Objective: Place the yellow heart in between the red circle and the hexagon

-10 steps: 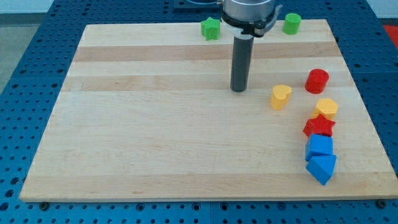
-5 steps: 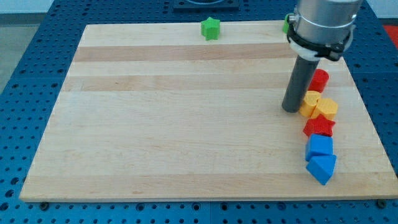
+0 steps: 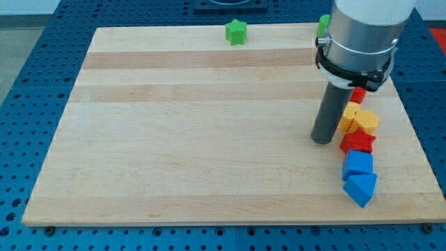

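The yellow heart (image 3: pixel 348 117) lies near the view's right edge of the board, touching the yellow hexagon (image 3: pixel 366 121) on its right. The red circle (image 3: pixel 358 94) sits just above them, mostly hidden by the arm. My tip (image 3: pixel 322 140) rests on the board just left of and slightly below the heart, close to it; I cannot tell whether it touches. The rod rises from there into the grey arm body.
A red star (image 3: pixel 357 142) sits below the hexagon, then a blue cube (image 3: pixel 358 164) and a blue triangle-like block (image 3: pixel 360 188). A green star (image 3: pixel 236 31) is at the top edge; a green block (image 3: pixel 323 23) peeks out beside the arm.
My tip swept right and pushed the yellow heart right, against the hexagon and below the red circle. Since then the tip has drifted slightly down and left.
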`<move>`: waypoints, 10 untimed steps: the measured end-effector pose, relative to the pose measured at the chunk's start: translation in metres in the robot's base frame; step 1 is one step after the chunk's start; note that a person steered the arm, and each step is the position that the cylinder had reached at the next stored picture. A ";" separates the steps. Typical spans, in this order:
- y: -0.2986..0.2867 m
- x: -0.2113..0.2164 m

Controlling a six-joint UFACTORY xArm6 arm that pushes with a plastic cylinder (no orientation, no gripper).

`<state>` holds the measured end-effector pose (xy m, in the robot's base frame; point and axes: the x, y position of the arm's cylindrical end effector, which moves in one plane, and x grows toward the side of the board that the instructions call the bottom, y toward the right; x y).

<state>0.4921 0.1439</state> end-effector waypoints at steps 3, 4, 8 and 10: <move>0.029 -0.034; 0.033 -0.039; 0.027 -0.057; -0.117 -0.074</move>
